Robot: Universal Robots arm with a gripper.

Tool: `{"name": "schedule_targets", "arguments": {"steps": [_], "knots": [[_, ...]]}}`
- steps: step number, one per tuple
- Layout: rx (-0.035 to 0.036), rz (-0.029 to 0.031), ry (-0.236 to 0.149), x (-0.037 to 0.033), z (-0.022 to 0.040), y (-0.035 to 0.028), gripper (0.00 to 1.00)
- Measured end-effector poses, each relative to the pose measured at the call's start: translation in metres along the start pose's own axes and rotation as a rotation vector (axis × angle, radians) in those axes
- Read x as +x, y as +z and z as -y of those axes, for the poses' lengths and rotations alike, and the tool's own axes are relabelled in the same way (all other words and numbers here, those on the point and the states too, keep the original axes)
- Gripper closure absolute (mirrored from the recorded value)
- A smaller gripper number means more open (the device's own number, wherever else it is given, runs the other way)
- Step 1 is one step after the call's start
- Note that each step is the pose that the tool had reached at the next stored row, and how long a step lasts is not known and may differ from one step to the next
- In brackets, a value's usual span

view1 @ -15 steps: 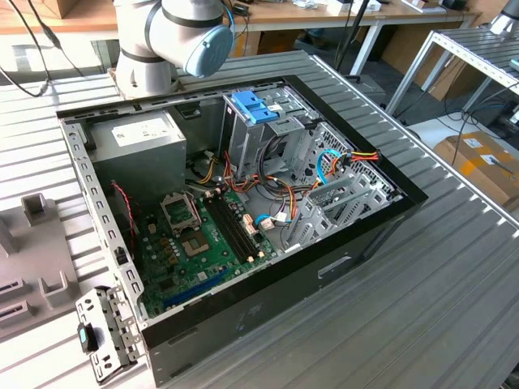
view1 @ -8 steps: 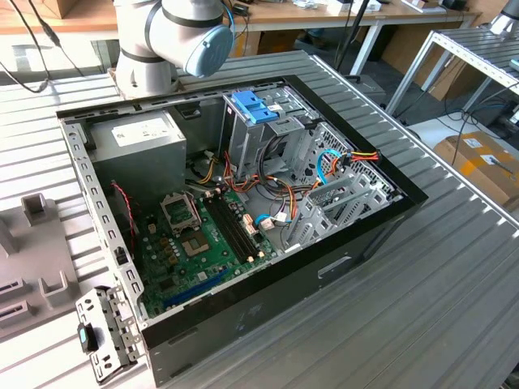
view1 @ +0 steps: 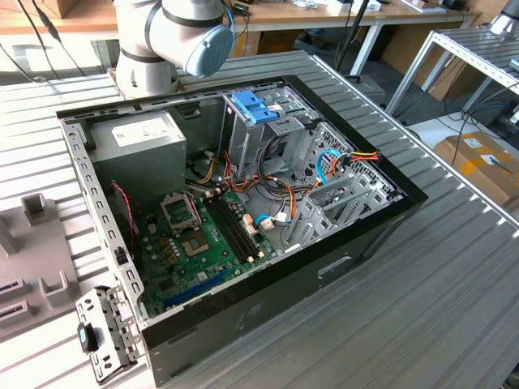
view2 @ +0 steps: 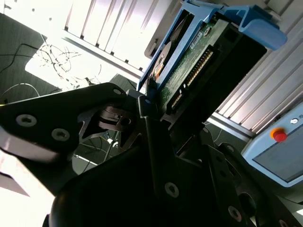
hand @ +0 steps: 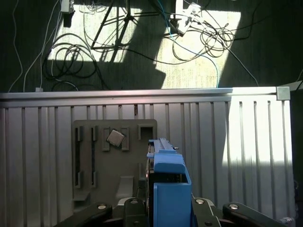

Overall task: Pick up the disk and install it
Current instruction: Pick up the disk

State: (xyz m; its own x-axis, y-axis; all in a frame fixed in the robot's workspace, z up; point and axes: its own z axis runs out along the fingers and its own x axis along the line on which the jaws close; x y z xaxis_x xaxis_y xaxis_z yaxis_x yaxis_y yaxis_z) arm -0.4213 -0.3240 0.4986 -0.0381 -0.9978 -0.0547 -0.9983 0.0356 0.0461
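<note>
Item: dark flat rectangular disk with bright blue plastic rails. We logged it clamped in the closed tool, projecting past the fingertips, above the slatted metal desk. Step, we judged: pickup done, install pending. That called for squaring the rails to a bay.

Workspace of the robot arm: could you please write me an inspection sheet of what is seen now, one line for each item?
Surface: ribbed metal table, carrying an open computer case.
Job's things: the disk, with blue rails, held above the table; a pale blue tray sits in the case.
Clutter: grey fixture tray with a small square chip on it; metal bracket beside the case's corner.
Grippers: gripper shut on the disk.
Cables: wire bundles inside the case; loose cables on the floor.
Surroundings: pendant with a red button; cardboard box at the exterior view's right.
</note>
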Motion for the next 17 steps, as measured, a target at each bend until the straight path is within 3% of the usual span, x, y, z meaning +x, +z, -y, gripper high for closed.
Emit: {"name": "schedule_targets", "arguments": {"steps": [8,15,17], "knots": [[0.0000,0.0000,0.000,-0.0003,-0.0001,-0.0053,0.64],[0.0001,0.0000,0.000,-0.0003,0.0000,-0.0055,0.64],[-0.0016,-0.0034,0.000,-0.0003,0.0000,-0.0055,0.64]]}}
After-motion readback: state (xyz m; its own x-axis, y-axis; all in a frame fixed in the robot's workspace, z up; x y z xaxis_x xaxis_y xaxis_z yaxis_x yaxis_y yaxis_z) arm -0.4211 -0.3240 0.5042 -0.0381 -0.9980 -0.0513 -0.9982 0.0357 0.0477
